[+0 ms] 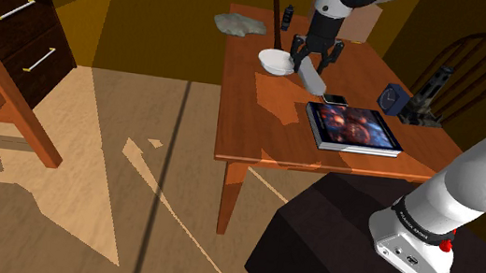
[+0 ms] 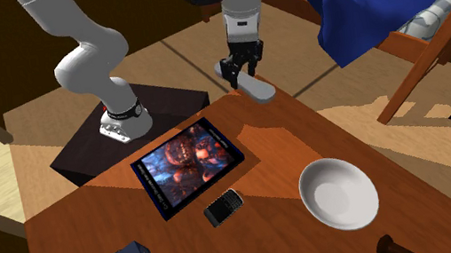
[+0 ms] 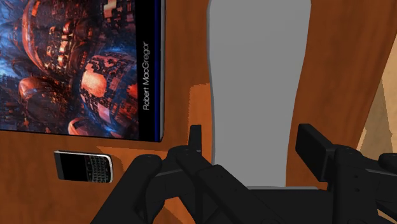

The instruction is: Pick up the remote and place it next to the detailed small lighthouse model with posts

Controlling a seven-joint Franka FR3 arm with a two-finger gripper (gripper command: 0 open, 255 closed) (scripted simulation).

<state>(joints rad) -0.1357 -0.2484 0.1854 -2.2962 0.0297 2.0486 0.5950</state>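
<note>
Tool [image 3: 252,133] clamps the grey remote [image 3: 257,76], hanging it over the surface [image 1: 260,133] near the book [image 1: 355,128]. Pickup looks done. The carry and the set-down beside the lighthouse model remain.

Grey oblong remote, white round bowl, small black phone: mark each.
Grey oblong remote [image 3: 257,83]: wrist view, middle of its flat face.
White round bowl [image 2: 338,192]: second exterior view, its bare inner bottom.
Small black phone [image 2: 223,207]: second exterior view, middle of its face.

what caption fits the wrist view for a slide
Black gripper clasping a plain grey remote over a wooden table, beside a book and a phone
</note>
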